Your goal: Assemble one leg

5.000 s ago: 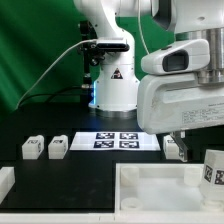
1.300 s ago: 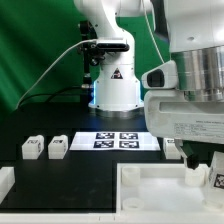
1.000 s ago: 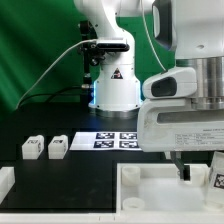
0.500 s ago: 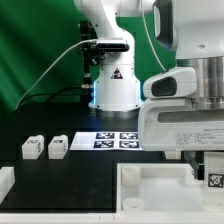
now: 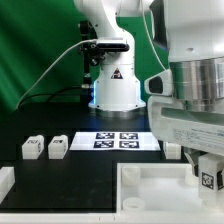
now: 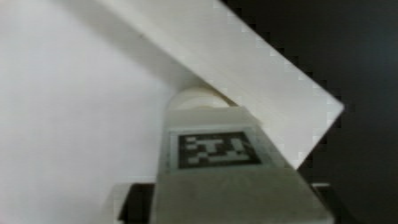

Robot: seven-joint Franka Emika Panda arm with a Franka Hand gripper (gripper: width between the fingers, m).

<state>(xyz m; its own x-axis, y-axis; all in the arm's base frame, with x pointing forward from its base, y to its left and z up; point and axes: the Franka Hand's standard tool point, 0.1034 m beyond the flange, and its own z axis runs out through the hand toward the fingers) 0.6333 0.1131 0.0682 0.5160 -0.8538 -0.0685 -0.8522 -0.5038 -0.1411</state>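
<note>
Black tabletop, green backdrop: we see the gripper (image 5: 207,170) clamped on the small white tagged plastic leg (image 6: 217,165), poised upright over the large white square tray-like part (image 5: 150,173), presumably for seating at its corner.

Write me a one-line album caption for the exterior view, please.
The pincer grips the leg at the large white square part; three more legs sit on the black table.

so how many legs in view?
4: one leg and its neighbour at the exterior view's left, one beside the tool, one gripped in it. Arm may hide more.
</note>
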